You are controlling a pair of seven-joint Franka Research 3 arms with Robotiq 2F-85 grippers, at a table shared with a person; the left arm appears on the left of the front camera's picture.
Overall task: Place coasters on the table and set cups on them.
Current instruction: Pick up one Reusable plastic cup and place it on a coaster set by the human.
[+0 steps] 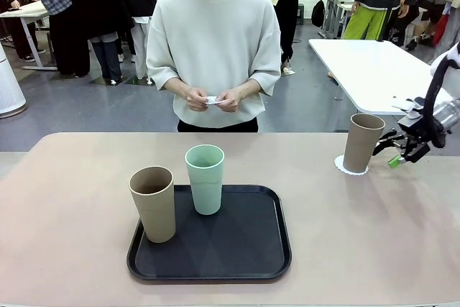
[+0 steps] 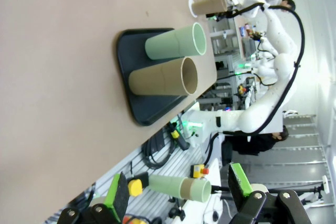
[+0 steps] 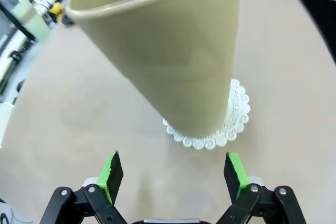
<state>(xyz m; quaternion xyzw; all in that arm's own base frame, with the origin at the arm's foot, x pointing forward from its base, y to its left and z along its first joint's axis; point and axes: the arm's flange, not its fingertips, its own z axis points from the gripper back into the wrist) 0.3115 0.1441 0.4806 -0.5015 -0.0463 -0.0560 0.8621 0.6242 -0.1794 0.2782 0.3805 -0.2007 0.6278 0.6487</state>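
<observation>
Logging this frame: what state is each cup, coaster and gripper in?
Right tan cup: upright on the coaster, ungripped.
Coaster: flat on the table, under that cup.
Mint cup: upright on the tray.
Left tan cup: upright on the tray.
Right gripper: open, empty.
Left gripper: open, empty.
Person's hands: holding a small white item.

Bright, even light; wide-angle wrist distortion.

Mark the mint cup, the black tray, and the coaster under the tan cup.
mint green cup (image 1: 206, 188), front view, side wall.
black tray (image 1: 237, 246), front view, bare floor.
coaster (image 3: 239, 111), right wrist view, exposed lacy edge.
</observation>
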